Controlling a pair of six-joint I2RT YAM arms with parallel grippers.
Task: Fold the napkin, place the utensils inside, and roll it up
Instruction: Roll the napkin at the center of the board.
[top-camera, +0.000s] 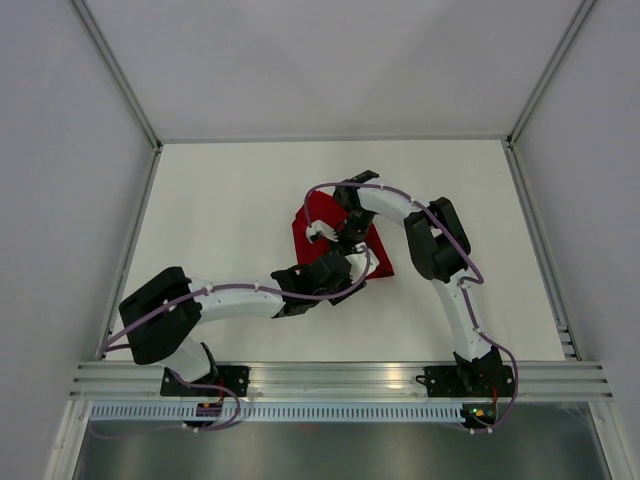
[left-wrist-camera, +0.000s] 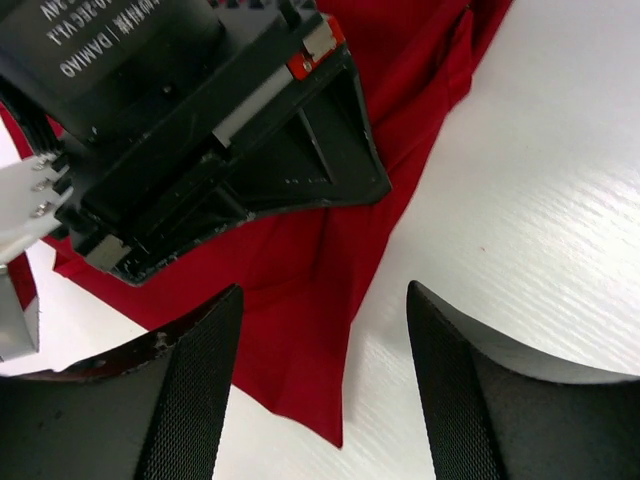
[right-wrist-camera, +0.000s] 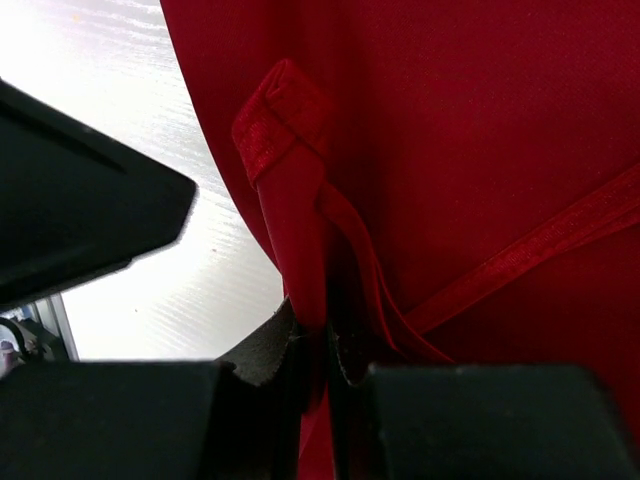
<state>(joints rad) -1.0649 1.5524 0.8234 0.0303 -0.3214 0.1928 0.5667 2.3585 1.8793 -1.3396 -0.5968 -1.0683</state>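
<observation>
Fold: underway; a napkin (top-camera: 378, 262) pleat is clamped in the right gripper (right-wrist-camera: 325, 345).
Left gripper (left-wrist-camera: 322, 300): spread wide over the napkin corner.
Remaining: utensils, none seen, and rolling.

I count one napkin (top-camera: 320, 212) on my feeds, a single red cloth. Two arms, the left arm (top-camera: 230, 298) and the right arm (top-camera: 440, 250), carry one gripper each: the left gripper (top-camera: 352, 268) and the right gripper (top-camera: 338, 236), two fingers (left-wrist-camera: 190, 400) apiece. One table (top-camera: 220, 200).
</observation>
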